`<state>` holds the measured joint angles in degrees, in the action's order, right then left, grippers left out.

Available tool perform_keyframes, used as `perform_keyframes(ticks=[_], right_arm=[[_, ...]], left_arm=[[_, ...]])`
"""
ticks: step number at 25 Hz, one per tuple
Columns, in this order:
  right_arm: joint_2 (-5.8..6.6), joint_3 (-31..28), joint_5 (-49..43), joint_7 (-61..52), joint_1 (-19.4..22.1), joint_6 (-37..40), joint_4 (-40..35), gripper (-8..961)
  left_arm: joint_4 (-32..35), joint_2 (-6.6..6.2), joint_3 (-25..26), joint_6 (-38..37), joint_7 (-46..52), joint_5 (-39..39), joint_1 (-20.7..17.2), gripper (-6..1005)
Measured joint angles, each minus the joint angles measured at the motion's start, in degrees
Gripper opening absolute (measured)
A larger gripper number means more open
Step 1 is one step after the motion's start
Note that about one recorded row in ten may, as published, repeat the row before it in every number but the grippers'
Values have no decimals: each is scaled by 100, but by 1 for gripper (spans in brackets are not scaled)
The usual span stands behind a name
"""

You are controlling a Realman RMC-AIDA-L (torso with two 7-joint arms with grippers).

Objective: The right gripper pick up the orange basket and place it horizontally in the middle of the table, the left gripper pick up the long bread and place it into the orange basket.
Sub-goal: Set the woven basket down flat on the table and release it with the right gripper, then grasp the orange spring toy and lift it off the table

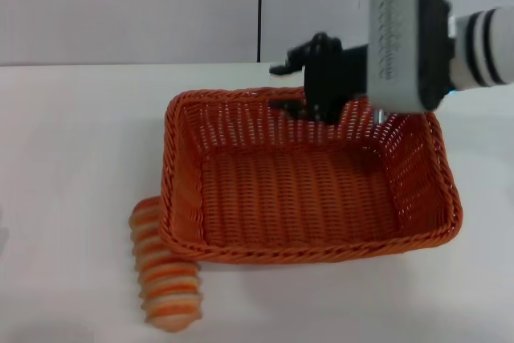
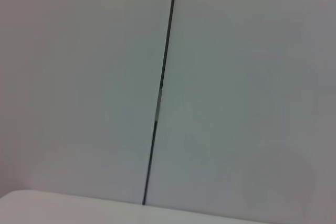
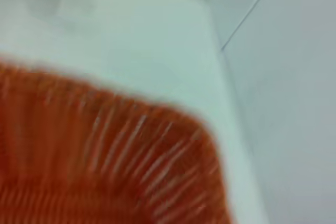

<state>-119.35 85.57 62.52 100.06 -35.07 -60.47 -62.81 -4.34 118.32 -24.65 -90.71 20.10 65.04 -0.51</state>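
Observation:
The orange basket (image 1: 309, 182) lies flat with its long side across the middle of the white table (image 1: 72, 142). My right gripper (image 1: 281, 87) reaches in from the right at the basket's far rim. Its jaws stand apart, one above the rim and one just inside it, holding nothing. The right wrist view shows a corner of the orange basket (image 3: 105, 166) close up. The long bread (image 1: 165, 275), striped orange and cream, lies on the table against the basket's near left corner. My left gripper is out of view.
A pale wall with a dark vertical seam (image 1: 259, 10) stands behind the table. In the left wrist view I see only that wall, the seam (image 2: 160, 87) and a strip of table edge (image 2: 63, 200).

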Motion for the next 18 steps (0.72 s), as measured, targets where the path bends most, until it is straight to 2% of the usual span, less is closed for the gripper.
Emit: perform_keyframes(ticks=[1, 3, 4, 5, 6, 7, 8, 10, 11, 13, 15, 16, 17, 18], right_arm=[[3, -59, 266, -98, 351, -87, -604, 411], [8, -200, 628, -209, 782, -185, -1260, 411], [8, -286, 844, -246, 992, -256, -1544, 411], [8, -286, 844, -246, 992, -256, -1544, 411], [7, -481, 1297, -257, 1371, -350, -1916, 411], [7, -481, 1297, -257, 1371, -350, -1916, 411], [8, -582, 1563, -254, 1578, -372, -2052, 411], [18, -722, 2041, -222, 1922, -391, -2179, 411], [28, -865, 2440, -145, 2276, -401, -2216, 411], [30, -935, 2635, -85, 2439, -401, -2213, 411], [30, -1064, 2983, 62, 2754, -408, -2152, 411], [30, -1212, 3346, 157, 3036, -467, -2050, 411], [30, -1212, 3346, 157, 3036, -467, -2050, 411], [29, -1309, 3517, 171, 3138, -548, -1975, 411]], left_arm=[[108, -29, -88, -45, 218, 10, -23, 784], [245, -50, -188, -63, 452, 13, -36, 784], [692, -86, -522, -61, 1128, 19, -89, 784], [692, -86, -522, -61, 1128, 19, -89, 784], [1309, -137, -975, 0, 2063, 20, -165, 784], [1309, -137, -975, 0, 2063, 20, -165, 784], [1547, -169, -1145, 26, 2396, 18, -202, 784], [2261, -303, -1590, 87, 3449, 86, -314, 783], [2684, -374, -1693, 94, 3984, 277, -365, 783], [2918, -405, -1712, 94, 4244, 405, -387, 783], [3609, -474, -1694, 100, 5083, 953, -425, 783], [4196, -530, -1628, 118, 5887, 1482, -419, 783], [4196, -530, -1628, 118, 5887, 1482, -419, 783], [4580, -555, -1533, 115, 6353, 1919, -376, 783]])
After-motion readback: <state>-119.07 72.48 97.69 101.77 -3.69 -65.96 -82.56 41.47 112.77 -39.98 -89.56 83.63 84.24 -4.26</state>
